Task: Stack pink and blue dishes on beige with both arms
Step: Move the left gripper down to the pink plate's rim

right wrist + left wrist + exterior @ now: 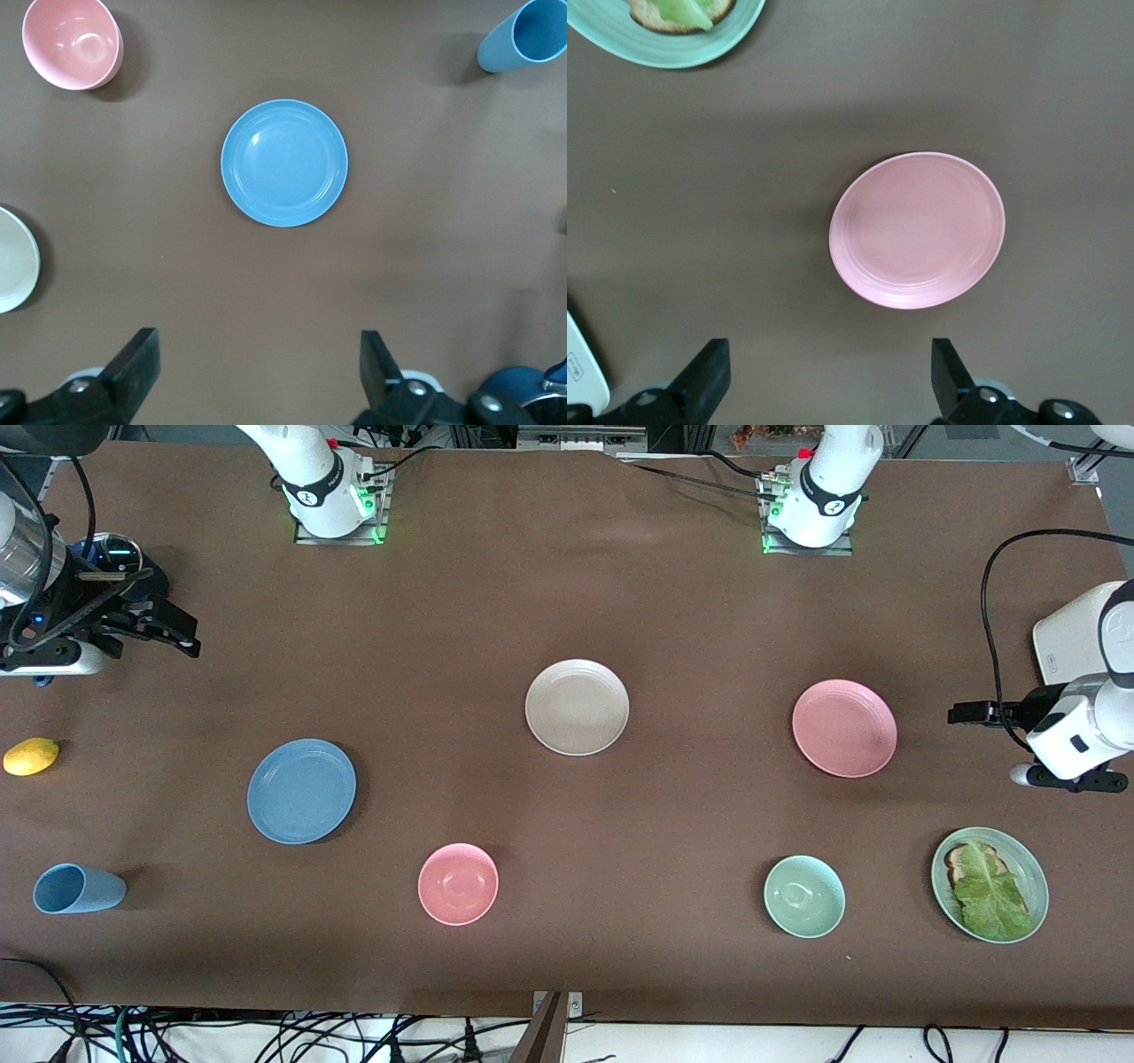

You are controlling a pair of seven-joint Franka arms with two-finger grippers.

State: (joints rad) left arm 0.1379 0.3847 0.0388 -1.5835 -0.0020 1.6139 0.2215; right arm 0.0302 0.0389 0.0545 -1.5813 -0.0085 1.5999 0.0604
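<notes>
The beige plate [577, 707] lies in the middle of the table. Toward the left arm's end lies the pink plate [844, 728], which fills the middle of the left wrist view [917, 230]. The blue plate [301, 790] lies toward the right arm's end and shows in the right wrist view [284, 163]. My left gripper [967, 713] [830, 376] hangs open over the table's end, beside the pink plate. Above the other end, my right gripper [175, 633] [259, 367] is open too. Neither holds anything.
A pink bowl [458, 883] and a pale green bowl [804, 895] stand nearer the front camera. A green plate with toast and lettuce [990, 884] is near the left arm's end. A light-blue cup [78, 888] stands upright, with a lemon [31, 756] close by.
</notes>
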